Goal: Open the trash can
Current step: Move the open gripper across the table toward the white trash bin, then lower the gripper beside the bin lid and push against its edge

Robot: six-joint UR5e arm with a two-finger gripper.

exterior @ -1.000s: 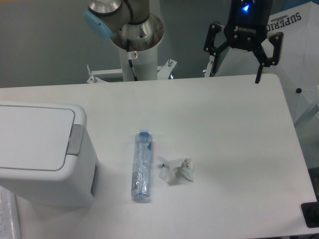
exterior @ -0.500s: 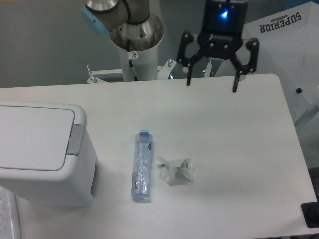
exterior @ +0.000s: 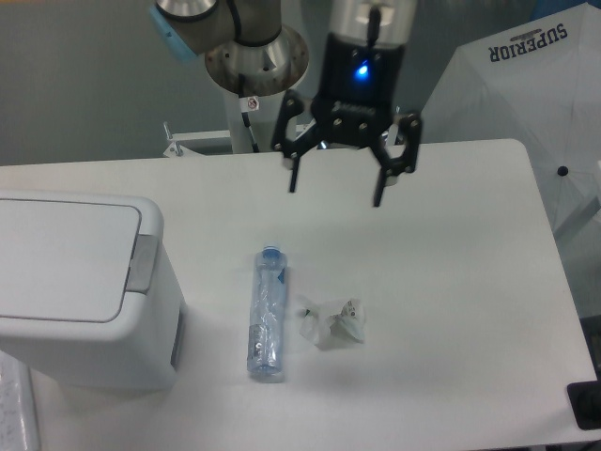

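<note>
The trash can point(exterior: 80, 291) is a big white boxy bin at the table's left edge. Its flat lid point(exterior: 61, 258) lies down shut, and a grey push button point(exterior: 143, 262) sits at the right rim. My gripper point(exterior: 334, 192) hangs open above the middle of the table's far half, fingers pointing down with nothing between them. It is well to the right of the bin and to the right of the bottle, apart from both.
A clear plastic bottle point(exterior: 267, 314) with a blue cap lies on the table right of the bin. A crumpled clear wrapper point(exterior: 332, 321) lies beside it. The robot's base point(exterior: 254, 75) stands behind the table. A white umbrella point(exterior: 526, 85) is at the far right.
The open gripper has travelled left, from above the table's far right corner to above the middle. The bin, bottle and wrapper have not moved.
</note>
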